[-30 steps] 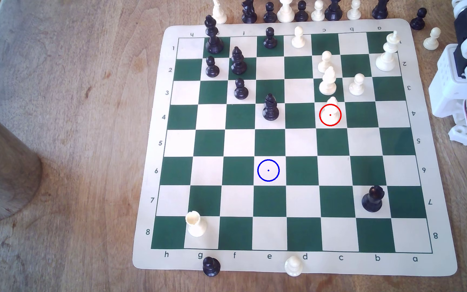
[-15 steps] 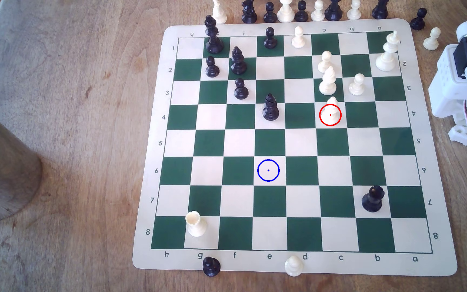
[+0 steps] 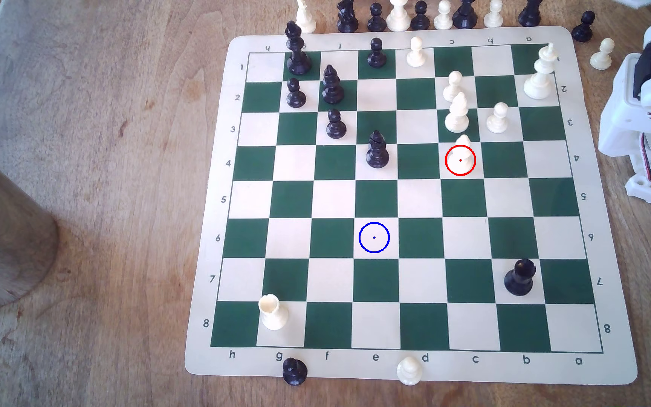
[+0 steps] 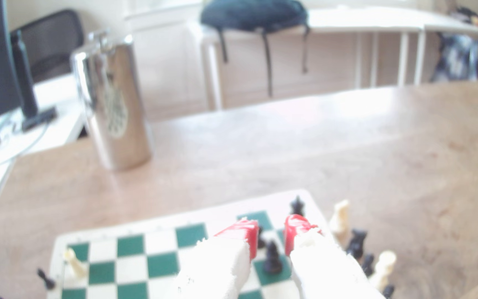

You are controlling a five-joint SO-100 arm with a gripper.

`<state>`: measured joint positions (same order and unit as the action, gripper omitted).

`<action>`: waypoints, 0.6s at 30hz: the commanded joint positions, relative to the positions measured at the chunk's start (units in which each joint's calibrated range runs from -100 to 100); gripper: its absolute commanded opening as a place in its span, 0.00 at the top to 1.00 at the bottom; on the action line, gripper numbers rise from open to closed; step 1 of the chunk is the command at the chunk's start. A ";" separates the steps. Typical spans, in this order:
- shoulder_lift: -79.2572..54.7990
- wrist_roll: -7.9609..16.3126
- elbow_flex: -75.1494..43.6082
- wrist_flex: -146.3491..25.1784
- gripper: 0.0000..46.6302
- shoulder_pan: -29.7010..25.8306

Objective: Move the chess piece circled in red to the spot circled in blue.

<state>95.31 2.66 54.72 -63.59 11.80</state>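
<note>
gripper [image 4: 271, 238] riding high with red-tipped jaws parted, nothing between them | chess piece [image 3: 461, 154] standing upright under the red ring, long axis vertical, dome pointing up, toward the board's [image 3: 598, 313] arm-side edge | spot [image 3: 374, 237] sitting bare mid-board | likely approach stage, reach already under way

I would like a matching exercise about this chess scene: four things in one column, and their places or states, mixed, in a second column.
Things:
1. chess piece
2. spot
3. black rook
4. gripper

Places or states:
A. row 7, column b
B. jaws apart, holding nothing
C. bare cream square under the blue ring
D. under the red ring, row 4

Pairs: 1-D, 2-C, 3-A, 4-B
</note>
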 commanded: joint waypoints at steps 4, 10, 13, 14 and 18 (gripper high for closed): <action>-9.74 0.34 -2.59 -12.99 0.90 -4.72; -24.09 6.40 -7.12 -14.79 0.83 -9.02; -29.86 8.50 -7.31 -14.87 0.81 -9.02; -31.13 9.04 -7.31 -14.87 0.79 -9.18; -38.52 11.58 -9.03 -16.19 0.66 -9.96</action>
<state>63.39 12.28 51.83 -78.25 2.36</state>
